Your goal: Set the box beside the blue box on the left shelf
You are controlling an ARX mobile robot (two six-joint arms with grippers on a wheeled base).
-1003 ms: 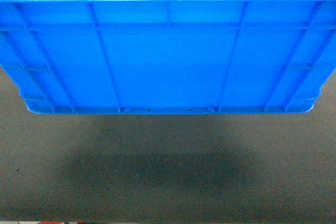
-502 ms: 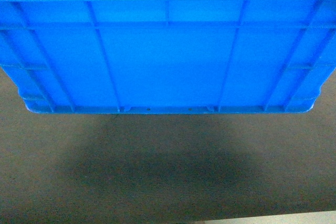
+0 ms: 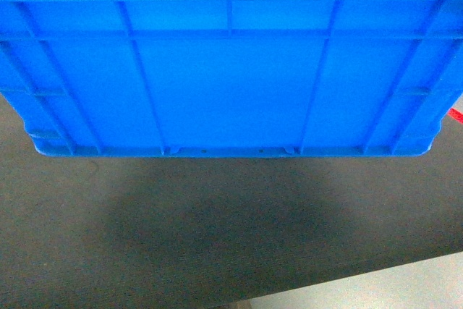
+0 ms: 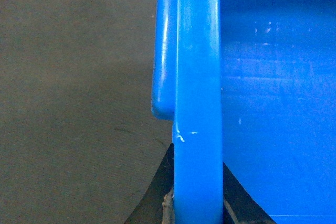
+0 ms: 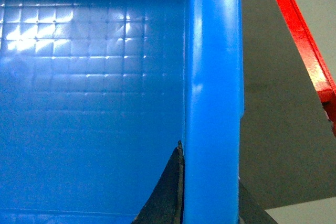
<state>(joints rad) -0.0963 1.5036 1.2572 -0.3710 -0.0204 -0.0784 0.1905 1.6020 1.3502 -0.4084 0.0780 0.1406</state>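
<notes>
box (image 3: 231, 85): hanging above dark floor (image 3: 217, 229), filling upper head view | left end effector (image 4: 197, 203): clamping box's left rim, fingers closed on both faces | right end effector (image 5: 210, 198): gripping right rim likewise | red frame (image 5: 307, 51): showing just beside box's right wall

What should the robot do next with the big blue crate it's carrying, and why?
Probably keep carrying the blue crate and turn to look for the shelf. Both grippers, left and right, pinch its side rims, and it hangs above dark carpet. No roller shelf or second blue box is in view, only a red frame at the right, so setting it down now seems too early.
</notes>
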